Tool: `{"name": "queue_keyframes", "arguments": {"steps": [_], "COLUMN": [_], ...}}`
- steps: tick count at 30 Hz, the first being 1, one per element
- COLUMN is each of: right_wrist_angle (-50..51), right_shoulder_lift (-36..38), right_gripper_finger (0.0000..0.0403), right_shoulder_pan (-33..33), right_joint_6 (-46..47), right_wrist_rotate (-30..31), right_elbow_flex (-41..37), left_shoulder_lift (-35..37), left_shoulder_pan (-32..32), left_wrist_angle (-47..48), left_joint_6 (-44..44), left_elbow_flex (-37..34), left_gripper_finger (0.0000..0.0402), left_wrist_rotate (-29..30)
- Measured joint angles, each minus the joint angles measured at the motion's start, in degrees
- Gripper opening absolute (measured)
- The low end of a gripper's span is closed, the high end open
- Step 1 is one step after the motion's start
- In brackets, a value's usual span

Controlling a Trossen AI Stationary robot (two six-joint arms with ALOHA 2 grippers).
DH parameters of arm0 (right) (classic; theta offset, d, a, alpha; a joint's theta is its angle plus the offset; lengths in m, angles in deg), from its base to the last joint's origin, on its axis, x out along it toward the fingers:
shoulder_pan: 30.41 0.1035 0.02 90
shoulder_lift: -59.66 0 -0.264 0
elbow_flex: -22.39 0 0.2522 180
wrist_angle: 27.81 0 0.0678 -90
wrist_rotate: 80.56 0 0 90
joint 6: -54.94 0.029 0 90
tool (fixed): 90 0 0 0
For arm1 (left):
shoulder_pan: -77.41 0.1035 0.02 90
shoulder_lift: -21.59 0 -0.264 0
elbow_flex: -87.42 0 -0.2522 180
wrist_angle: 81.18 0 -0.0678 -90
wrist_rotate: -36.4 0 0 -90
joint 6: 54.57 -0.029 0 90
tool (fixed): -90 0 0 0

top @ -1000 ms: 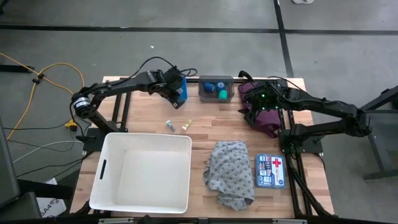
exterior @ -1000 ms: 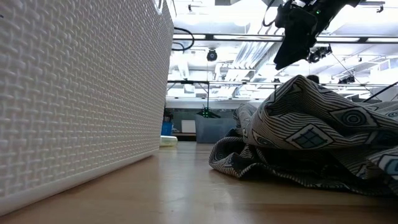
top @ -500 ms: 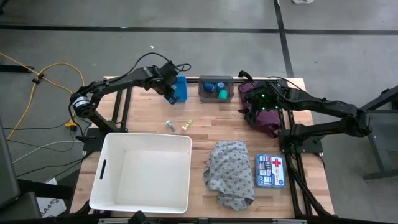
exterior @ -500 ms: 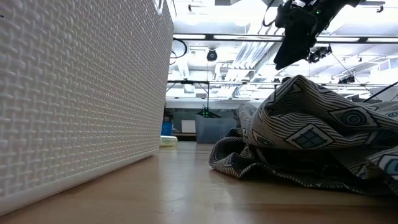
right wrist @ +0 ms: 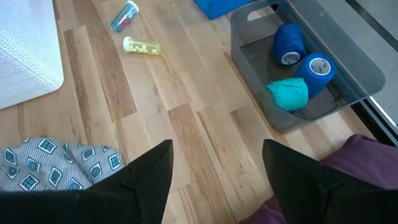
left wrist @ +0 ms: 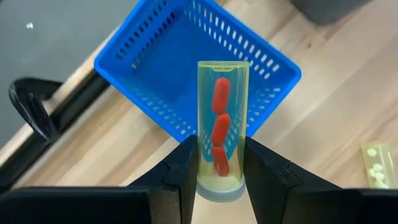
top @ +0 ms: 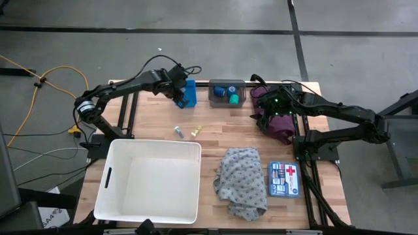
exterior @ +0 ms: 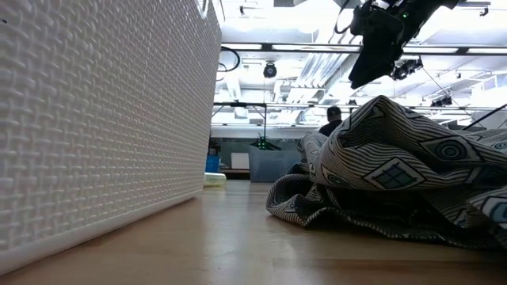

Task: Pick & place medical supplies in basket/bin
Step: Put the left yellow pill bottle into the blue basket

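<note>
While the left gripper [left wrist: 221, 163] clamps a clear yellow-tinted vial [left wrist: 222, 121] holding red capsules, that vial sits above the small blue perforated plastic bin [left wrist: 186, 56] at the table's far edge. Two more vials [top: 187, 132] lie on the wooden table [top: 215, 134] between the bin and the large white rectangular tub [top: 149, 180]. The grey bin [right wrist: 311, 59] contains two blue rolls [right wrist: 301, 56] and one green roll [right wrist: 288, 94]. The right gripper [right wrist: 216, 163] stands open beside the maroon cloth [top: 282, 124]; the grey patterned cloth [top: 241, 181] lies near the tub.
</note>
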Motion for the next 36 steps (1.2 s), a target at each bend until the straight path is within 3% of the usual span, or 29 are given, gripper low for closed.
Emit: {"name": "queue_keyframes", "arguments": {"steps": [26, 36], "right_wrist_angle": [-0.1, -0.4], "right_shoulder_lift": [0.0, 0.0], "right_gripper_finger": [0.0236, 0.0236], "right_shoulder_pan": [0.0, 0.0], "right_joint_6": [0.0, 0.0], "right_wrist_rotate": [0.0, 0.0], "right_elbow_flex": [0.0, 0.0], "left_shoulder_lift": [-5.6, -8.5], "left_shoulder_pan": [-4.9, -6.2], "left_wrist_angle": [-2.7, -3.3], "left_joint_6": [3.7, 8.8], "left_elbow_flex": [0.0, 0.0], "left_gripper_finger": [0.0107, 0.0107], "left_wrist_rotate": [14.3, 15.0]}}
